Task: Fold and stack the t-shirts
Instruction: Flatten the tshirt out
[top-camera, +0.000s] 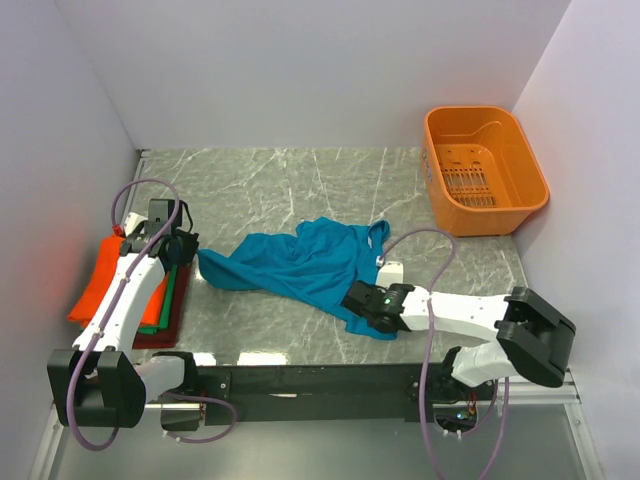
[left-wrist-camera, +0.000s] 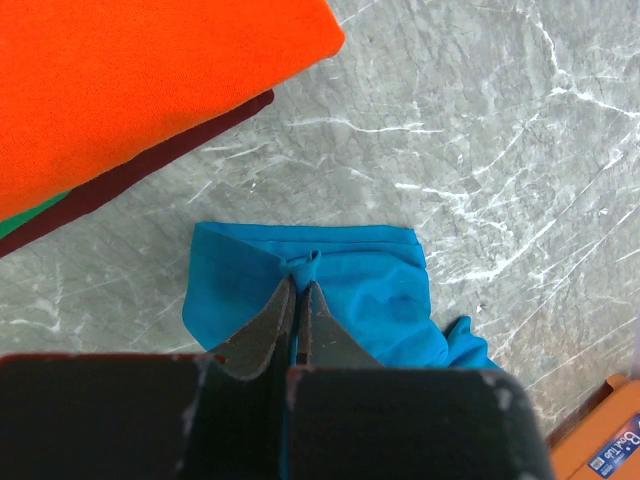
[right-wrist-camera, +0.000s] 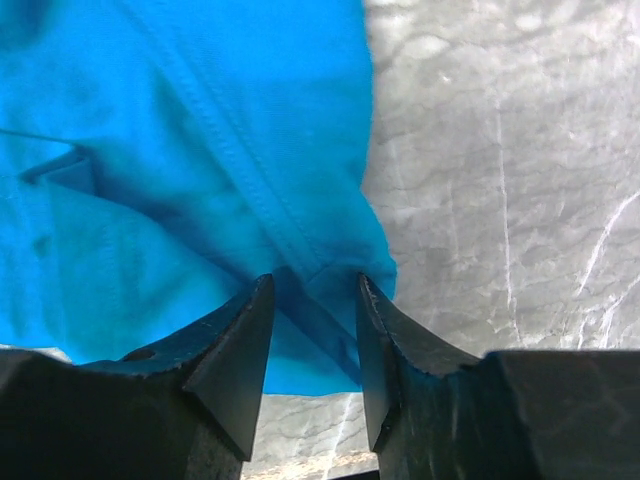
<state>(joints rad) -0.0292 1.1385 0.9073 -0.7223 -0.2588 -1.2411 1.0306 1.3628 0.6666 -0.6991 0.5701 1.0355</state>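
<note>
teal-blue t-shirt (top-camera: 300, 265) lay crumpled and unfolded on the marble surface (top-camera: 300, 180), between its middle and its near edge. at the garment's near end, the right gripper (right-wrist-camera: 310, 290) stood with jaws spread. a stitched hem ran between them, but no hold was taken there. at the garment's left end, the left gripper (left-wrist-camera: 300, 285) was pressed together on a small pucker of the teal cloth, near the stack.

along the left edge of the surface, three t-shirts lay folded and stacked. the orange t-shirt (left-wrist-camera: 130, 90) was on top, the green t-shirt (left-wrist-camera: 20, 222) under it and the dark red t-shirt (left-wrist-camera: 150, 165) lowest. in the far right corner stood the orange basket (top-camera: 437, 180), with no cloth seen in it.

assessment: three garments appeared finished and the task was judged well advanced. the teal garment remained to be spread flat, folded and set on the stack.
</note>
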